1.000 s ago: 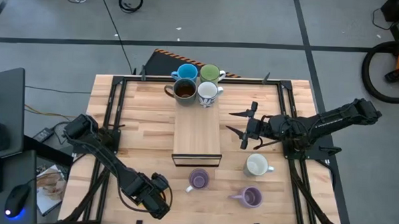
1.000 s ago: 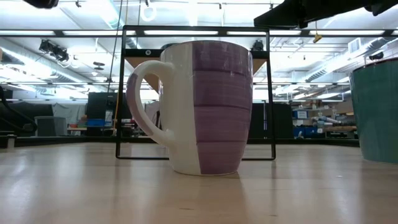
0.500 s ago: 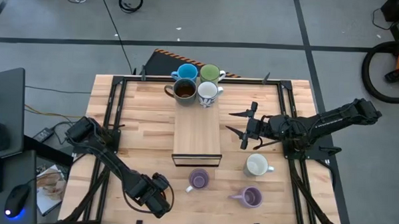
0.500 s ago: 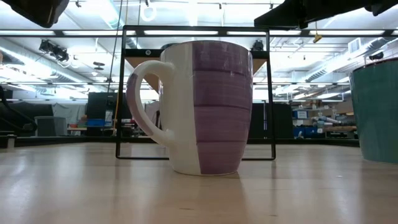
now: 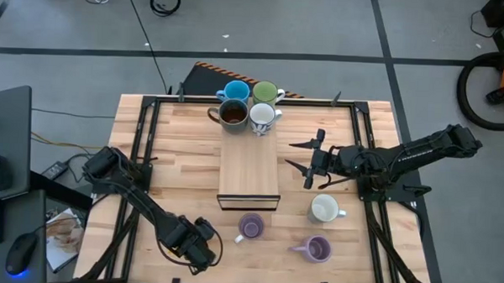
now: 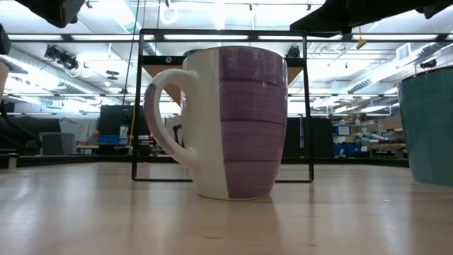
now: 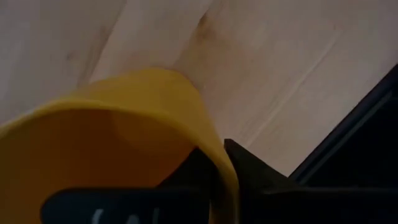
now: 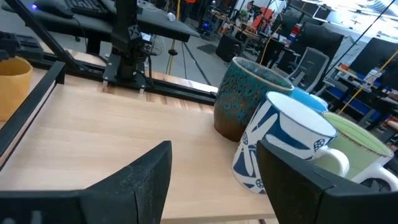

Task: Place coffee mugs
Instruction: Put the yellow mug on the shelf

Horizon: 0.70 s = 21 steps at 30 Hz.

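Orange mug (image 7: 118,137) clamped by rim in left pincer (image 5: 199,251), near desk (image 5: 184,164) front edge. I'd keep it level. Right pincer (image 5: 306,164) wide, idle.

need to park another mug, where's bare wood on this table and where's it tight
Bare wood lies left of the wooden block, between it and the table's left rail, and right of the four-mug cluster at the back edge. It is crowded in front: two lavender mugs, a white mug and the left end effector.
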{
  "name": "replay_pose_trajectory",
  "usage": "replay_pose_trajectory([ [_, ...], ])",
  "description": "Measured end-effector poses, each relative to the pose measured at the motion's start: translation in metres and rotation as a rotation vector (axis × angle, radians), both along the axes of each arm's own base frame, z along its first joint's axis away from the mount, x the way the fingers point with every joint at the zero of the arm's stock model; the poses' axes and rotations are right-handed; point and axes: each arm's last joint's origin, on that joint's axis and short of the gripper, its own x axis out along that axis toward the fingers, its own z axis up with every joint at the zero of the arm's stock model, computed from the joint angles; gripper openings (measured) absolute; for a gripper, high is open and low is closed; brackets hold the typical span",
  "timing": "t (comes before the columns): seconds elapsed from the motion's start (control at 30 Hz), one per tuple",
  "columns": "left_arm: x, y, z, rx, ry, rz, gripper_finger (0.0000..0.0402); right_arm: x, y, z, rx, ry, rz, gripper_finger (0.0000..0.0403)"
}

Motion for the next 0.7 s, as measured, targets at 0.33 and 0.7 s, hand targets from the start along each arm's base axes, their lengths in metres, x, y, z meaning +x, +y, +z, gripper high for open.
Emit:
replay_pose_trajectory([
  [0.33, -0.02, 0.035, 0.038, 0.034, 0.089, -0.085, 0.0034, 0.0, 0.001, -0.004, 0.058, 0.026, 0.034, 0.024],
  [0.7, -0.032, 0.109, 0.084, 0.169, 0.059, -0.222, 0.0038, -0.002, 0.006, -0.01, 0.108, 0.076, 0.042, 0.024],
])
